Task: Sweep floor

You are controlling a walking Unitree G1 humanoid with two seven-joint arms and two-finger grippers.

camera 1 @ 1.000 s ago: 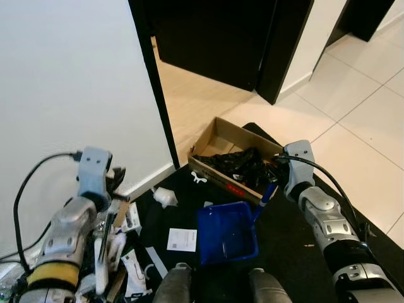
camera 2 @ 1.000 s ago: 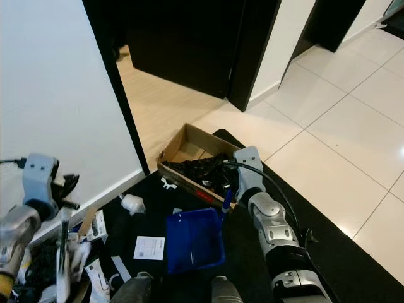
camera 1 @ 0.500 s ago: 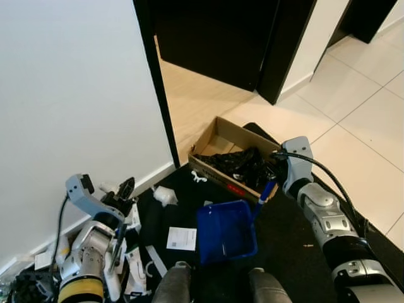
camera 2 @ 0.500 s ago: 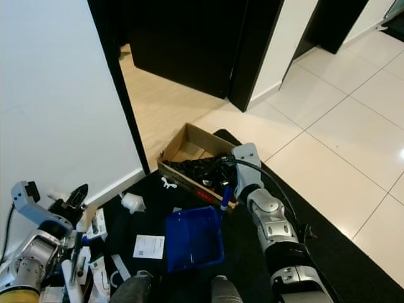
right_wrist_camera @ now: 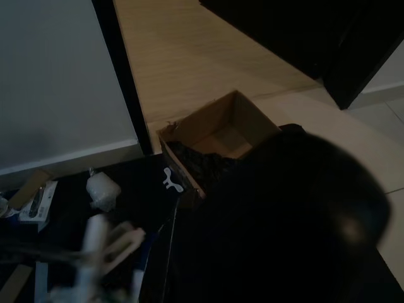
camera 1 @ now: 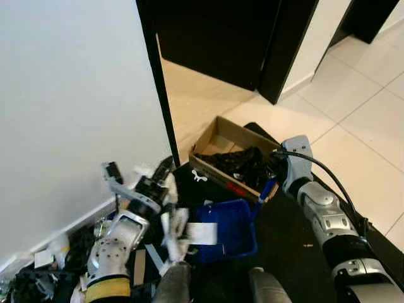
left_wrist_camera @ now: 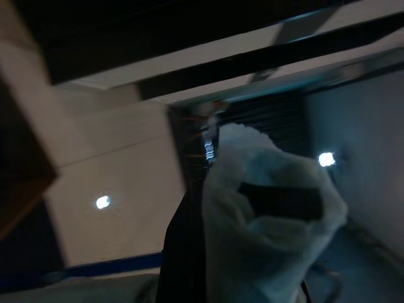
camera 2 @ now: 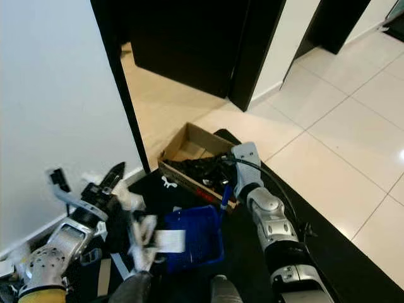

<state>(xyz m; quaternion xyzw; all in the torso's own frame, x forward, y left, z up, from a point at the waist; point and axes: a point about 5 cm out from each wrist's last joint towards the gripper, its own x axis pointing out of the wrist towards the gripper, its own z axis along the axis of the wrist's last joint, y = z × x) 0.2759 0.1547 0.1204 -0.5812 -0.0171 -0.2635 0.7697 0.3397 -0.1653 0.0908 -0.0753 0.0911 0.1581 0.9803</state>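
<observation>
Left gripper (camera 1: 151, 183): raised over the black mat (camera 1: 287, 243), near the white wall (camera 1: 69, 101). It is clamped on a soft white item. A blurred white object (camera 1: 172, 227) is seen just below it, and a white paper (camera 1: 202, 233) lies beyond that, at the near rim of the blue dustpan (camera 1: 233, 221). The dustpan is set to the right of this gripper; scattered litter (camera 1: 38, 278) is heaped behind it, along the wall.

Right gripper (camera 1: 276, 178): placed at the dustpan's blue handle (camera 1: 267, 189); its state cannot be told. A cardboard box (camera 1: 218, 136) holding black material (camera 1: 243, 165) is just beside it.
</observation>
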